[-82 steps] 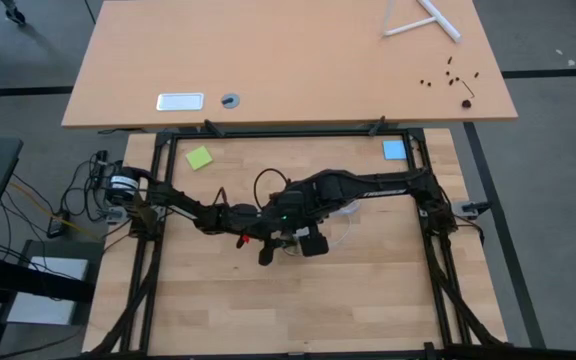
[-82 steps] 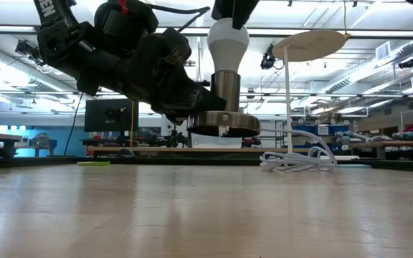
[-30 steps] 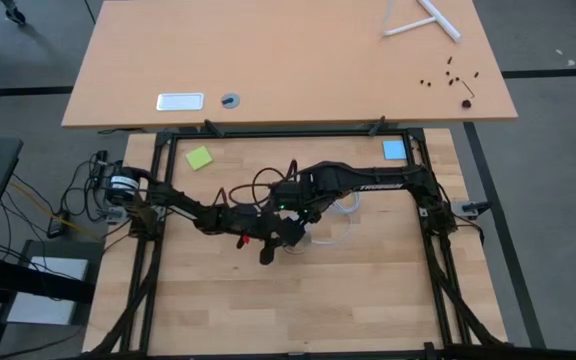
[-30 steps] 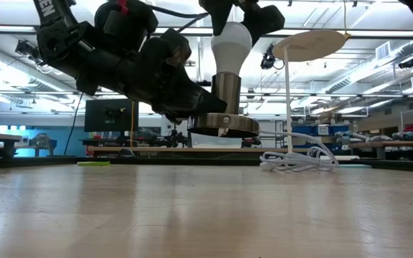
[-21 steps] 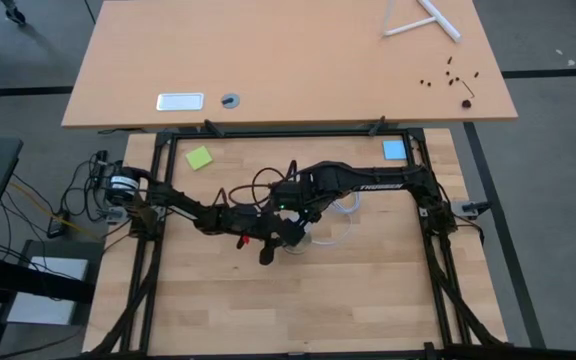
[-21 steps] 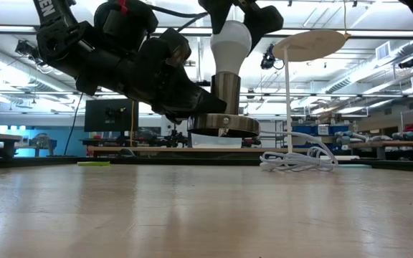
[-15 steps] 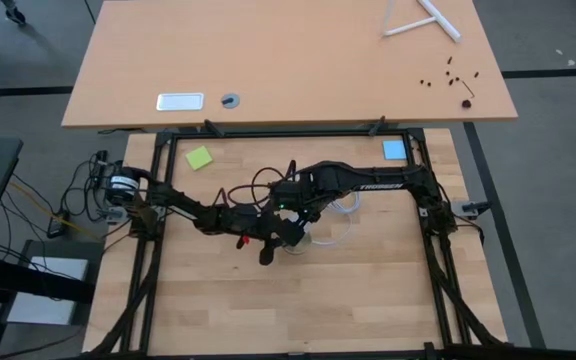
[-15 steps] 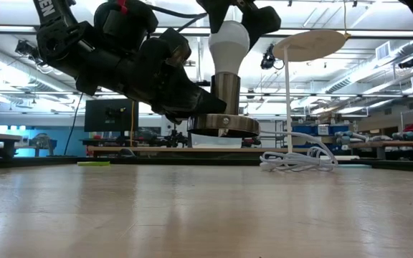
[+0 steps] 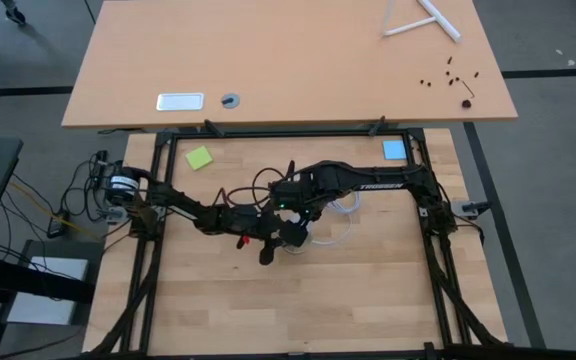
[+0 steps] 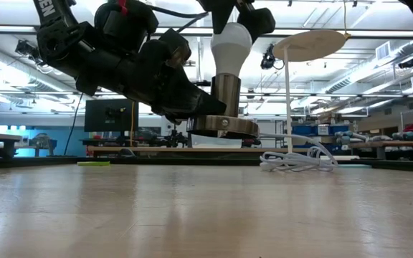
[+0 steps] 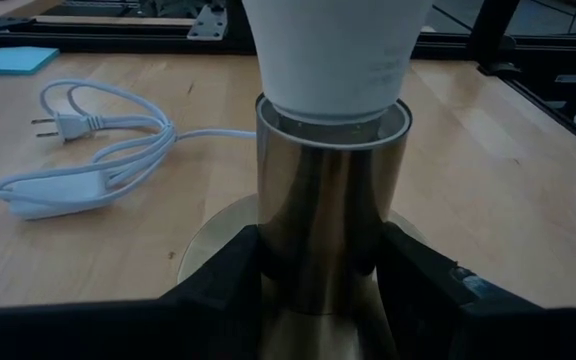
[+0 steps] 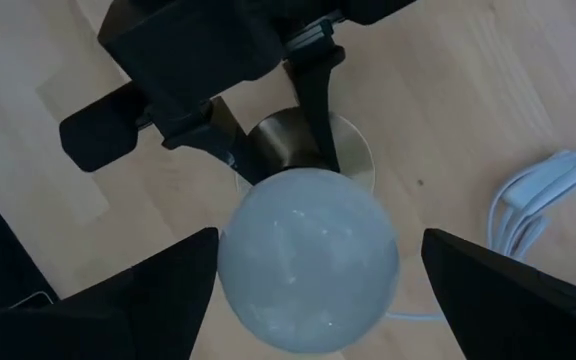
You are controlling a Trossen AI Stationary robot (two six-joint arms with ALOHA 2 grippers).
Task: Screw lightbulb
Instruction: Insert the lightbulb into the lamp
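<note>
**Bulb seated in socket, right fingers spread clear of it**

Held upright above mid-table: bulb (image 10: 229, 44), white and frosted, narrow end down inside the brass-coloured socket (image 10: 224, 100) and its round base. In the left wrist view, bulb (image 11: 338, 50) sunk into the rim of the socket (image 11: 331, 200), a thin gap visible around the neck.

Left gripper (image 11: 320, 262) low at the socket, fingers (image 11: 230, 272) pressed against either side of the metal barrel, pinching it just above the base. In the low view, left gripper (image 10: 192, 100) reaching in from the side, dark body angled down toward the barrel. From above, left gripper (image 9: 266, 238) meeting the right one near the table's middle.

Right gripper (image 12: 308, 270) directly over the bulb (image 12: 308, 258), looking straight down on its dome. Fingers (image 12: 138, 290) spread wide, one on each side, clear wood showing between only the finger on the picture's right and the glass; not touching. In the low view, right gripper (image 10: 229, 18) hanging at the bulb's crown.

White cord (image 11: 78, 155) with plug coiled on the wood beside the socket, also seen in the low view (image 10: 296, 159). Green note (image 9: 199, 158) and blue note (image 9: 394, 150) near the table's far edge, well apart.
</note>
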